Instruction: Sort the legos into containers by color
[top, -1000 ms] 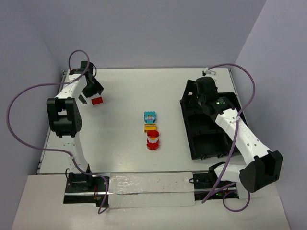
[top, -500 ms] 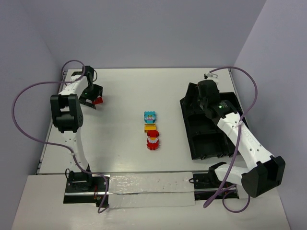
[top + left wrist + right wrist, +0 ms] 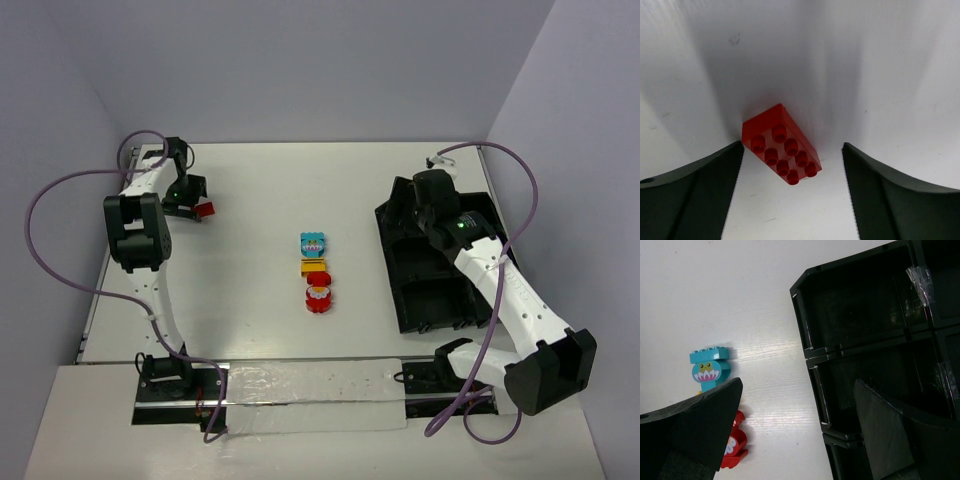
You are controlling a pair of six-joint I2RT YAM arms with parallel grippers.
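Note:
A red brick (image 3: 781, 145) with two rows of studs lies on the white table at the far left (image 3: 205, 210). My left gripper (image 3: 792, 150) is down over it, open. The brick sits between the fingers, its corner close to the left finger (image 3: 700, 190) and well apart from the right one. In the middle of the table lie a cyan lego (image 3: 314, 243), a yellow one (image 3: 314, 266) and a red one with white marks (image 3: 318, 295). My right gripper (image 3: 799, 385) hangs open and empty over the left rim of the black containers (image 3: 440, 290).
The black tray (image 3: 860, 315) shows several open bins with nothing visible in them. The cyan lego (image 3: 710, 367) and the red marked lego (image 3: 735, 442) lie left of the tray. The grey walls stand close behind and beside the left arm.
My left gripper has turned and come down around the red brick, its fingers narrowing a little. The right arm has shifted slightly over the tray.

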